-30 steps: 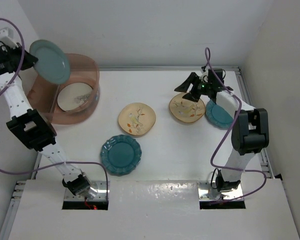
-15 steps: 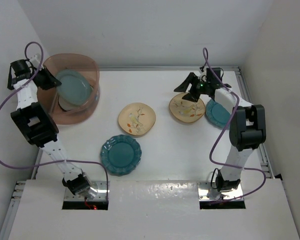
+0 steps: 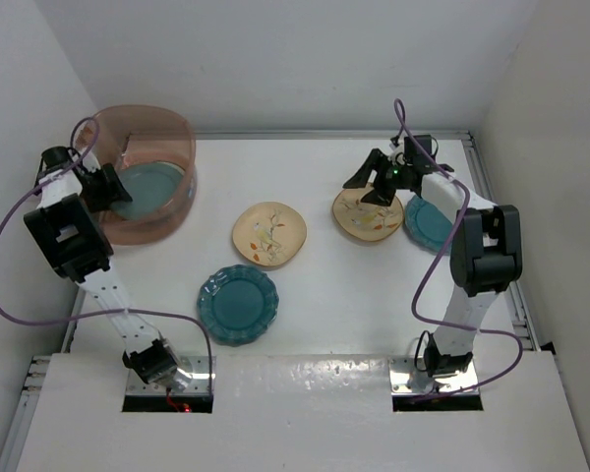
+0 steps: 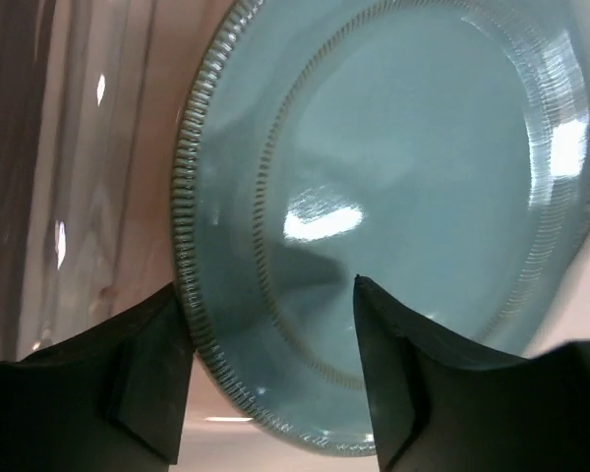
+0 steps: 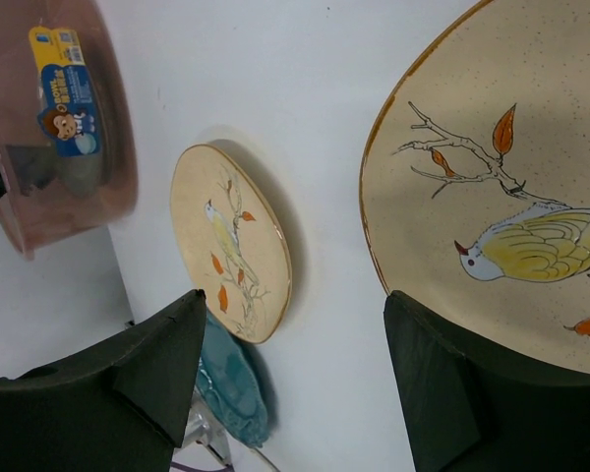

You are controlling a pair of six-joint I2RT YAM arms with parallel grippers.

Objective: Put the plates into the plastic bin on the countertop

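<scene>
While the left claw (image 4: 267,285) stands spread at the bin's (image 3: 182,138) near-left wall, gripping nothing, the grey-green plate (image 3: 149,187) lies inside, just below it. The right claw (image 3: 374,182), also wide and empty, hovers over the right bird plate (image 3: 366,218), one finger above it and the other off its rim. The bin is well to its left. The mid bird plate (image 3: 268,234) and scalloped plate (image 3: 237,303) lie between the arms on the countertop (image 3: 324,295), likely the left arm's to fetch.
</scene>
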